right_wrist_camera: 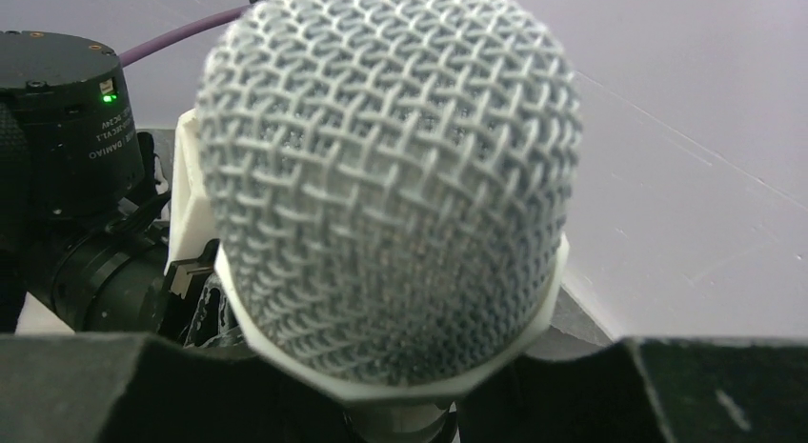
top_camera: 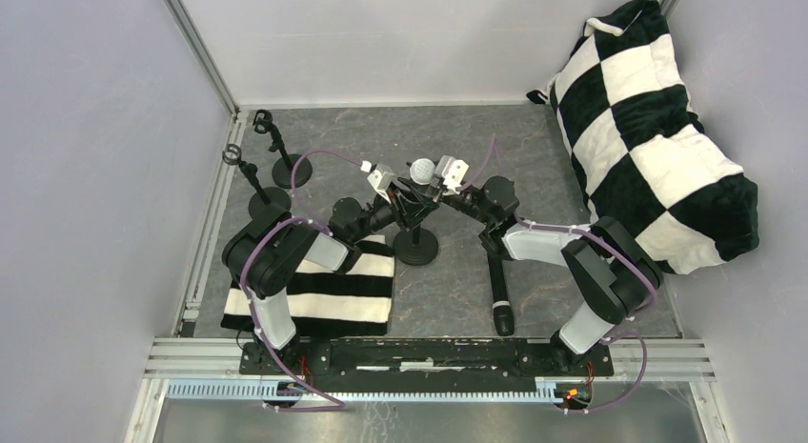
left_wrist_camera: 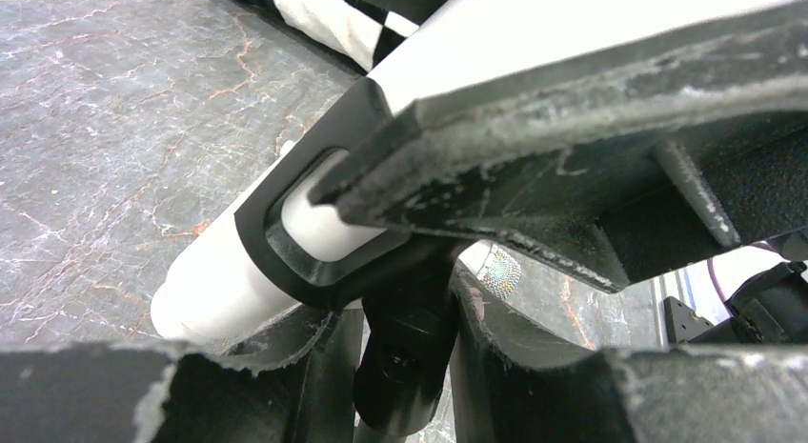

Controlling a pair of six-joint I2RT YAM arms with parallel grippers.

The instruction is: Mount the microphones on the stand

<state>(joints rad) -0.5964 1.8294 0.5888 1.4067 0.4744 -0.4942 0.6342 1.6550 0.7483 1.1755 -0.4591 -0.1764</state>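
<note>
1. Dark marbled table (top_camera: 381,129), grey walls on three sides. A checkered cushion (top_camera: 648,129) is heaped at the right, and a striped cloth (top_camera: 353,291) lies by the left arm's base.
2. Both arms meet over the middle stand (top_camera: 416,246), mid-table. Two more stands (top_camera: 276,143) (top_camera: 250,176) at the back left are bare.
3. The white microphone (top_camera: 422,169) sits at the top of the middle stand, head up and tilted. The left wrist view shows its body (left_wrist_camera: 219,281) pushed through the stand's black clip (left_wrist_camera: 276,243), tail end poking out below.
4. Left gripper (top_camera: 402,193): fingers (left_wrist_camera: 572,110) drawn in on either side of the stand's black neck, just under the clip, seemingly clamped on it. Probably there to brace the holder so it neither swivels nor tips under the push.
5. Right gripper (top_camera: 436,183): fingers (right_wrist_camera: 95,386) closed on the microphone just under its head, which fills that wrist view. My guess is that this hand does the feeding while the other steadies.
6. The look of it: smooth white barrel, white faceted collar, rounded grey wire-mesh head (right_wrist_camera: 381,176) in a fine diamond weave, undented.
7. Seating looks well along, but whether the barrel is fully home I cannot tell.
8. A black microphone (top_camera: 498,291) lies flat on the table near the right arm, not mounted. No third one shows.
</note>
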